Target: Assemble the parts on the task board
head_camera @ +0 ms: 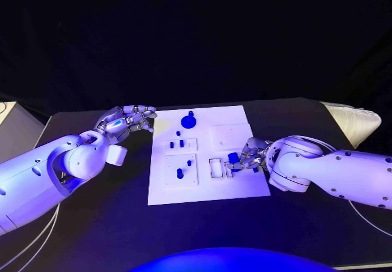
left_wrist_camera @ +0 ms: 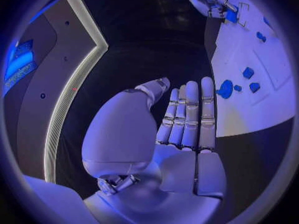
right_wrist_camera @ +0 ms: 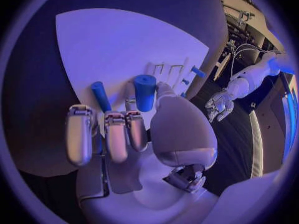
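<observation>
The white task board (head_camera: 245, 127) lies in the middle of the black table. A large blue part (head_camera: 188, 120) stands near its far edge, and small blue parts (head_camera: 175, 144) sit in its left panels. My right hand (head_camera: 251, 154) rests over the board's right side and pinches a short blue cylinder (right_wrist_camera: 144, 92) between thumb and finger. A thin blue rod (right_wrist_camera: 99, 95) lies beside that hand's fingers (right_wrist_camera: 117, 134). My left hand (head_camera: 127, 120) hovers off the board's far left corner. Its fingers (left_wrist_camera: 190, 114) are stretched out and hold nothing.
Rectangular slots (head_camera: 216, 168) open in the board just left of my right hand. A pale ribbed object (head_camera: 353, 122) sits at the table's far right. Bare black table (head_camera: 98, 226) surrounds the board.
</observation>
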Action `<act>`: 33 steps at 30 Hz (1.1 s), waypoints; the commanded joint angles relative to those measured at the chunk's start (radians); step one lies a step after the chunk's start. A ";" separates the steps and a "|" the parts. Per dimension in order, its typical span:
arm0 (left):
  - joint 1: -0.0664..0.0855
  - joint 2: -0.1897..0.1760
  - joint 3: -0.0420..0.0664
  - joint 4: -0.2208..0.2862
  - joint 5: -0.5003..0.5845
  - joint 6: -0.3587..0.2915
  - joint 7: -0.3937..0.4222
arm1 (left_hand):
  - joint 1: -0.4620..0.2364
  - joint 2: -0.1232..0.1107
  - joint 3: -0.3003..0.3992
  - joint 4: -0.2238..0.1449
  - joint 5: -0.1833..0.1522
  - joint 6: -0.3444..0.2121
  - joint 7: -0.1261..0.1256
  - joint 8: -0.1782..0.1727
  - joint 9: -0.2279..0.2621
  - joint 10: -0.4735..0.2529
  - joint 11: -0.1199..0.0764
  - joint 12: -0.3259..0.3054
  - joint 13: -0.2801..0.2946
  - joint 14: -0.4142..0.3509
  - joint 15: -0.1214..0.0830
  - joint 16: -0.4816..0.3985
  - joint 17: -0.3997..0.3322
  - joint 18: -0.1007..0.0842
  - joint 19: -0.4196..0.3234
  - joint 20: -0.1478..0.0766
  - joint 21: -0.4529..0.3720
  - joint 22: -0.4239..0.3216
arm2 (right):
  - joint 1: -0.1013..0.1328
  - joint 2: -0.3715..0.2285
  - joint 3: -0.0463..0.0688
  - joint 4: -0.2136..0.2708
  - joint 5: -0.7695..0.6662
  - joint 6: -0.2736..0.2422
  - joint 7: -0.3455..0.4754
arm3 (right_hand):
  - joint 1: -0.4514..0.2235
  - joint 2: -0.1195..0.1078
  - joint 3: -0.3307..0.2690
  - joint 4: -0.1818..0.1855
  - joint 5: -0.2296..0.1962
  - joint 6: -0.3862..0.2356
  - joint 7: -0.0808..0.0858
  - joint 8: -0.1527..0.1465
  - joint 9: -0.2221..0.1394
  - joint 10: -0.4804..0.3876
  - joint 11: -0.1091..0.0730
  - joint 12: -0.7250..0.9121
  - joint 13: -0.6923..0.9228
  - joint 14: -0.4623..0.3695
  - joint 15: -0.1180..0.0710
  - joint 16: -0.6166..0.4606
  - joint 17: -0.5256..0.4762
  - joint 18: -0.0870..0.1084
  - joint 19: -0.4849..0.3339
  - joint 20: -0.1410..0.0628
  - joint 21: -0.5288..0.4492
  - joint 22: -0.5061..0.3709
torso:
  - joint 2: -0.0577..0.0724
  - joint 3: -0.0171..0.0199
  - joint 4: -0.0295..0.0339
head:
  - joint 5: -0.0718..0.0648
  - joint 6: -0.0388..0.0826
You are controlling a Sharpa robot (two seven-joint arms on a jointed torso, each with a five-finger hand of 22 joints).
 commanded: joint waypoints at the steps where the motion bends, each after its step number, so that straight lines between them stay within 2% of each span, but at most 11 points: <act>1: 0.000 0.000 0.000 0.002 0.004 0.016 0.003 | 0.005 0.006 -0.003 0.001 0.001 -0.003 0.006 0.003 -0.001 -0.005 -0.001 0.003 -0.001 0.001 0.006 -0.003 -0.002 0.013 0.005 0.001 -0.003 -0.001 | -0.005 -0.006 -0.003 0.004 0.009 -0.027 0.002 | 0.020 0.008 0.013 -0.001 0.026 0.005 -0.007 0.007 0.004 0.055 -0.006 -0.004 0.201 0.102 -0.007 0.005 0.236 -0.011 0.061 -0.008 0.007 0.177 | -0.001 -0.0001 -0.0006 | 0.000 0.000; 6: 0.000 0.000 0.000 0.001 0.004 0.016 0.003 | 0.006 0.007 -0.003 0.001 0.001 -0.003 0.006 0.004 -0.001 -0.005 -0.001 0.003 -0.001 0.001 0.006 -0.003 -0.002 0.013 0.006 0.001 -0.005 -0.002 | -0.001 -0.027 -0.003 0.033 0.070 -0.057 0.012 | 0.031 0.007 0.022 -0.001 0.048 0.007 -0.009 0.006 0.006 0.057 -0.007 -0.001 0.205 0.103 -0.008 0.006 0.240 -0.013 0.063 -0.008 0.013 0.181 | 0.000 -0.0002 -0.0003 | 0.001 0.001; 16: 0.000 0.001 0.000 0.000 0.003 0.016 0.002 | 0.008 0.007 -0.003 0.001 0.002 -0.003 0.006 0.004 -0.001 -0.005 -0.001 0.004 -0.001 0.001 0.006 -0.003 -0.002 0.013 0.007 0.001 -0.005 -0.002 | 0.037 -0.059 0.000 0.085 0.161 -0.081 0.020 | 0.035 0.007 0.025 -0.001 0.053 0.010 -0.010 0.007 0.006 0.059 -0.008 0.001 0.206 0.103 -0.008 0.007 0.242 -0.014 0.065 -0.009 0.020 0.185 | 0.000 -0.0004 -0.0006 | -0.001 0.005; 26: 0.000 0.001 0.000 0.000 0.003 0.016 0.000 | 0.008 0.007 -0.003 0.001 0.002 -0.003 0.006 0.004 -0.001 -0.005 -0.001 0.004 -0.001 0.001 0.006 -0.003 -0.002 0.013 0.007 0.001 -0.005 -0.002 | 0.045 -0.045 0.000 0.111 0.227 -0.060 0.020 | 0.031 0.005 0.025 0.001 0.053 0.011 -0.009 0.007 0.007 0.058 -0.008 -0.001 0.205 0.103 -0.009 0.007 0.241 -0.014 0.065 -0.009 0.021 0.185 | 0.001 0.0002 0.0001 | 0.002 0.004; 33: 0.000 0.002 0.000 0.001 0.003 0.018 -0.001 | 0.008 0.007 -0.003 0.001 0.002 -0.003 0.006 0.004 -0.001 -0.005 -0.001 0.004 -0.001 0.001 0.006 -0.003 -0.002 0.013 0.007 0.001 -0.005 -0.002 | 0.042 0.002 -0.003 0.093 0.229 -0.033 0.017 | 0.020 0.003 0.024 0.001 0.040 0.013 -0.009 0.006 0.008 0.055 -0.007 -0.006 0.201 0.103 -0.008 0.006 0.240 -0.014 0.064 -0.009 0.017 0.184 | 0.002 -0.0003 0.0010 | 0.003 0.002</act>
